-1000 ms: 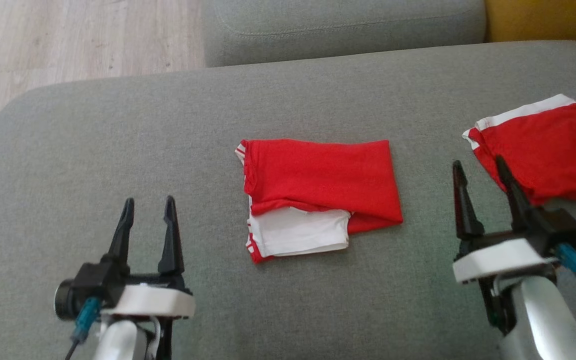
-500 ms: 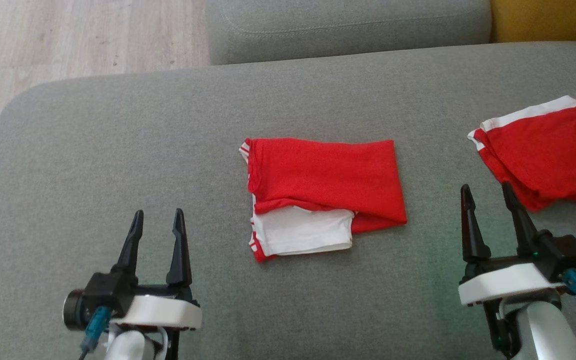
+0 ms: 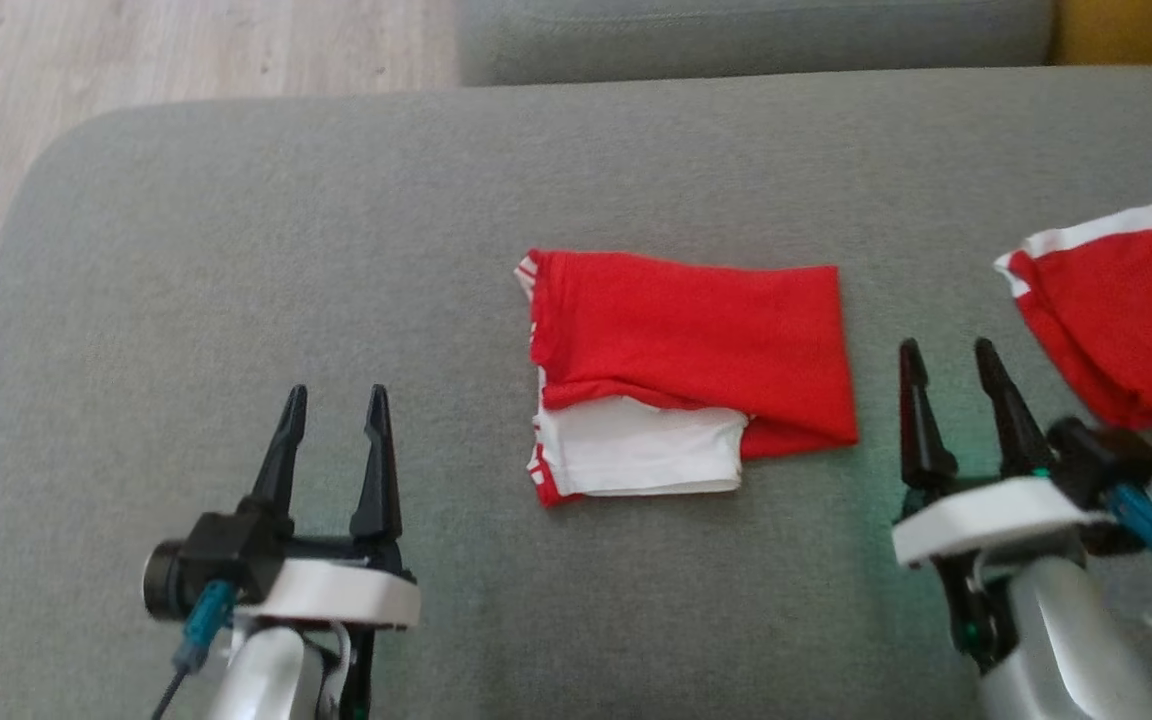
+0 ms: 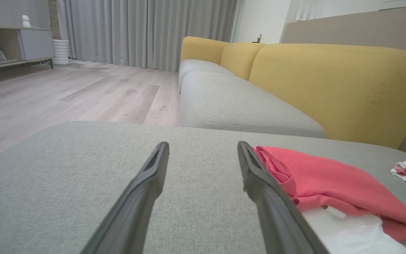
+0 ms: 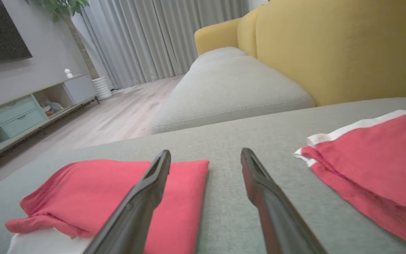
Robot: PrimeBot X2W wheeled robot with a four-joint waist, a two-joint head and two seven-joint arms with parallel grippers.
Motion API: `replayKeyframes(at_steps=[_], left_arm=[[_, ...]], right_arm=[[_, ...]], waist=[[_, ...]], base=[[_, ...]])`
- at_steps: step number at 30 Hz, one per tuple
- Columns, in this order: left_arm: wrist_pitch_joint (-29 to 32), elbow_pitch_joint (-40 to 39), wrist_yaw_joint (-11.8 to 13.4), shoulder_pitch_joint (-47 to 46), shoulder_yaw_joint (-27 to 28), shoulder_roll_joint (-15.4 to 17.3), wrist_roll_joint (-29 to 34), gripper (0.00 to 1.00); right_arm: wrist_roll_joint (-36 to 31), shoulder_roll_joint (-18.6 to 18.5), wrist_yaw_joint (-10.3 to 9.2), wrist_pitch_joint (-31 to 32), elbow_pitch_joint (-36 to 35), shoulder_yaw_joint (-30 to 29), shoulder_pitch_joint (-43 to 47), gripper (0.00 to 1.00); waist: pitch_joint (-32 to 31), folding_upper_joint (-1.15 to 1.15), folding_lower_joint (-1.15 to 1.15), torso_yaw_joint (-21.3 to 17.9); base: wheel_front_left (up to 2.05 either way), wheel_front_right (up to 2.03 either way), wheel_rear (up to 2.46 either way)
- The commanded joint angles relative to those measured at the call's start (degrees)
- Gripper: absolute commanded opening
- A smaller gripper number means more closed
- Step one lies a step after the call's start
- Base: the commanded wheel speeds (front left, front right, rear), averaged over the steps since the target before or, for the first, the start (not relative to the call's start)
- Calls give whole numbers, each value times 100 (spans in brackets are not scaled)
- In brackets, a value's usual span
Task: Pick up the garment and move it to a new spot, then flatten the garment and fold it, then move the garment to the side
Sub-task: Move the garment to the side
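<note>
A red and white garment [image 3: 686, 350] lies folded into a rectangle in the middle of the grey sofa cushion [image 3: 336, 250], its white layer showing at the near edge. My left gripper [image 3: 336, 395] stands open over bare cushion to the garment's left, nothing between its fingers. In the left wrist view the left gripper [image 4: 203, 144] has the garment [image 4: 330, 176] just right of its right finger. My right gripper [image 3: 946, 350] is open, just right of the garment's right edge. The right wrist view shows the right gripper [image 5: 206, 152] above the gap beside the garment [image 5: 100, 183].
A second red garment with a white band [image 3: 1126, 310] lies at the cushion's right, also seen as the second garment [image 5: 375, 158]. The cushion's rounded edge drops to wooden floor [image 3: 136, 50] at the left. Another grey seat [image 4: 231, 106] and a yellow backrest [image 4: 330, 84] lie beyond.
The head camera has shifted, sliding the whole picture rightward. Relative to the folded garment, my right gripper has drawn closer to its right edge and away from the second garment. Both grippers stay open.
</note>
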Motion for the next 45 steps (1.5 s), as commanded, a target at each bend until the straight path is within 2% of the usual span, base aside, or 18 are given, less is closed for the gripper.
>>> replayKeyframes(at_steps=[1,5,12,19,20,21,22,25,29,33,38,42,45], left_arm=[[-30,-148,47,-284,114,20,-40,100],[-30,-131,76,-374,2,19,-101,100],[-30,-131,123,-534,-170,19,-203,100],[-30,-126,158,-580,-176,19,-221,100],[-30,-128,162,-583,-162,19,-219,100],[-30,-126,165,-583,-143,19,-215,100],[-30,-125,170,-582,-122,19,-207,100],[-30,-131,162,-567,-71,19,-162,100],[-30,-148,122,-541,-42,19,-125,100],[-30,-14,68,-483,-139,19,-81,100],[-30,38,78,-426,-191,19,-71,100],[-30,10,84,-451,-222,19,-74,100],[-30,-23,93,-502,-241,19,-73,100]], right_arm=[[19,-16,-4,50,6,211,-404,100],[-36,-16,-4,258,623,222,-842,100],[-162,-16,-4,728,1848,-94,-1500,100],[-46,-16,-4,1018,2793,18,-1769,100],[13,-16,-4,1038,2904,72,-1798,71],[45,-16,-4,1023,2990,134,-1832,15],[76,-16,-4,982,3052,216,-1862,0],[121,-16,-4,736,3130,416,-1950,0],[-161,-16,-4,326,3059,613,-2056,0],[-1007,-16,-4,162,2843,617,-2079,0],[-1741,-42,-4,272,2350,644,-2012,0],[-2029,-338,-4,513,1851,853,-2001,0],[-2122,-816,-4,758,1575,1271,-2068,0]], waist=[[122,0,0,143],[282,0,0,360],[533,0,0,745],[572,0,0,874],[563,0,0,874],[549,0,0,864],[530,0,0,846],[444,0,0,741],[292,0,0,532],[124,0,0,250],[-34,0,0,-161],[-28,0,0,-460],[45,0,0,-659]], base=[[0,0,0],[0,0,0],[0,0,0],[0,0,0],[0,0,0],[0,0,0],[0,0,0],[0,0,0],[0,0,0],[0,0,0],[0,0,0],[0,0,0],[0,0,0]])
